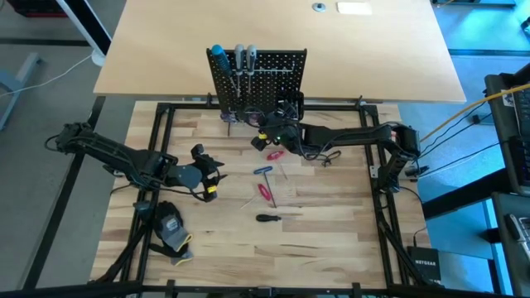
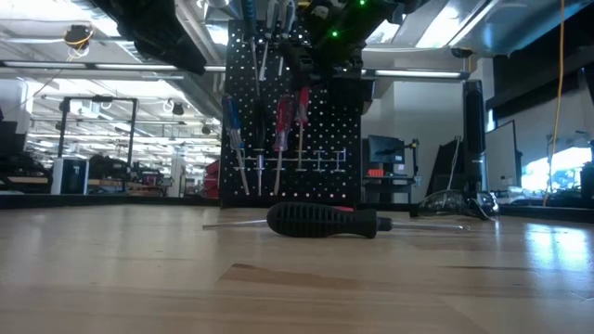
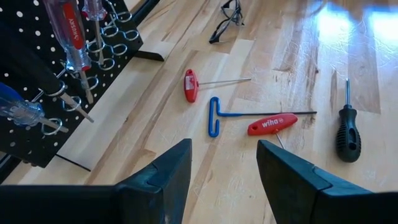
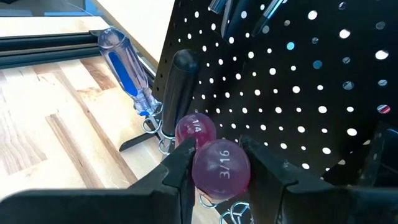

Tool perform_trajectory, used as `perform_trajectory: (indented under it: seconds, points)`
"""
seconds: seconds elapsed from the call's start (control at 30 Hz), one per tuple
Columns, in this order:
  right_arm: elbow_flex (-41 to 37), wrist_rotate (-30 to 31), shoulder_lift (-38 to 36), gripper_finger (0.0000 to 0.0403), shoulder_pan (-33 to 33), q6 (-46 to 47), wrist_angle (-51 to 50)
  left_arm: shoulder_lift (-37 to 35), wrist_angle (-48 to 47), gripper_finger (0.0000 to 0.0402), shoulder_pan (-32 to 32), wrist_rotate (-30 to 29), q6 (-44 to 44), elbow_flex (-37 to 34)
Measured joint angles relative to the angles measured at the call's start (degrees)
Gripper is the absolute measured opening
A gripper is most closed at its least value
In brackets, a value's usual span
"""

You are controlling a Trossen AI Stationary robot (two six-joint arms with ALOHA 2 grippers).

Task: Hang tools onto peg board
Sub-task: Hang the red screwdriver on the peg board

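High view: bare wood around my open left gripper (image 1: pixel 209 175), empty, left of the scattered tools (image 1: pixel 267 192). My right gripper (image 4: pixel 214 163) pinches a red-handled screwdriver (image 4: pixel 221 166) against the upright black perforated peg board (image 1: pixel 258 74).

Lighting: bright and even in the high view; the wooden table (image 1: pixel 315 240) was evenly lit, shadows under the arms faint and short.
Low view: backlit. Ceiling strip lights in the room behind glared white; the peg board (image 2: pixel 292 121) and the black-handled screwdriver (image 2: pixel 329 221) read as dark silhouettes. The near tabletop was blurred, with a soft sheen toward its right edge.
Left wrist view: strong glare on the boards at the far edge; its own fingers (image 3: pixel 165 180) were out of focus.
Right wrist view: the pink handle (image 4: pixel 222 165) was sharp, the fingers soft.
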Motion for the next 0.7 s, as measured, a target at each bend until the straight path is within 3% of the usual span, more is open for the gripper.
perform_trajectory:
  seconds: [0.7]
  points:
    - [0.08,-0.75,1.7,0.0108,-0.53,-0.05,-0.04,0.0,1.27,0.017,0.0,0.0,0.05,0.0]
